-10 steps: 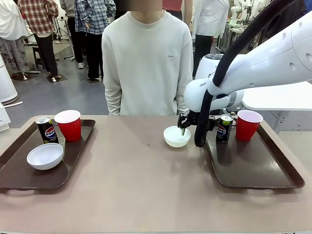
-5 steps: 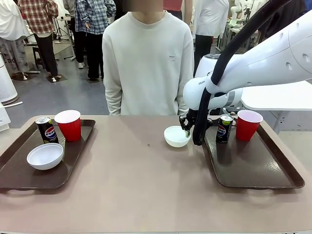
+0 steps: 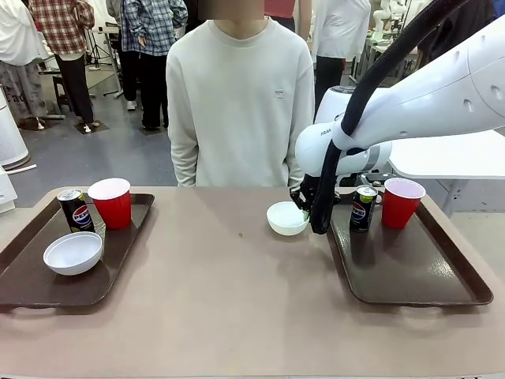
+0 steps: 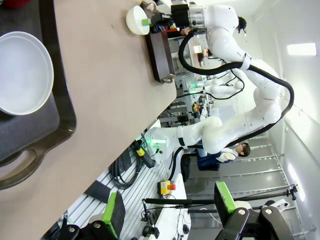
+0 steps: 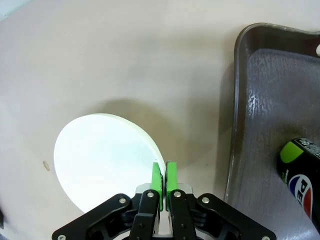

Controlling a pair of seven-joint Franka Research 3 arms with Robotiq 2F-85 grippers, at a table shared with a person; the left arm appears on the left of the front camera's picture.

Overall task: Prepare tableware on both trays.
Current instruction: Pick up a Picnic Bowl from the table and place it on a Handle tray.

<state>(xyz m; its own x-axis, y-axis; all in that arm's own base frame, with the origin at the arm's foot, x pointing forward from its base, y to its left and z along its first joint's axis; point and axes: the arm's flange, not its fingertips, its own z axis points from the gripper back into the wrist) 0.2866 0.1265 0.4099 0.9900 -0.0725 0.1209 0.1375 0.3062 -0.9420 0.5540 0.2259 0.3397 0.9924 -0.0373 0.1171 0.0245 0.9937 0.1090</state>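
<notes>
My right gripper (image 3: 302,207) is shut on the near-right rim of a small white bowl (image 3: 286,218), which is on the table just left of the right tray (image 3: 410,276). In the right wrist view the green pads (image 5: 158,176) pinch the rim of that bowl (image 5: 102,157), with the tray's rim (image 5: 235,115) close beside it. This tray holds a black Pepsi can (image 3: 364,208) and a red cup (image 3: 402,202). The left tray (image 3: 20,276) carries a can (image 3: 76,210), a red cup (image 3: 111,202) and a white bowl (image 3: 72,253). My left gripper (image 4: 170,206) is open, off the table's edge, well away from that bowl (image 4: 22,72).
A person in a pale sweatshirt (image 3: 239,103) stands at the far side of the table, hands out of sight. The bare tabletop (image 3: 213,292) lies between the two trays. The front half of the right tray is bare.
My right gripper's fingers have shut on the bowl's rim. The bowl has shifted slightly up and to the right with them. Everything on the left tray is unmoved.
</notes>
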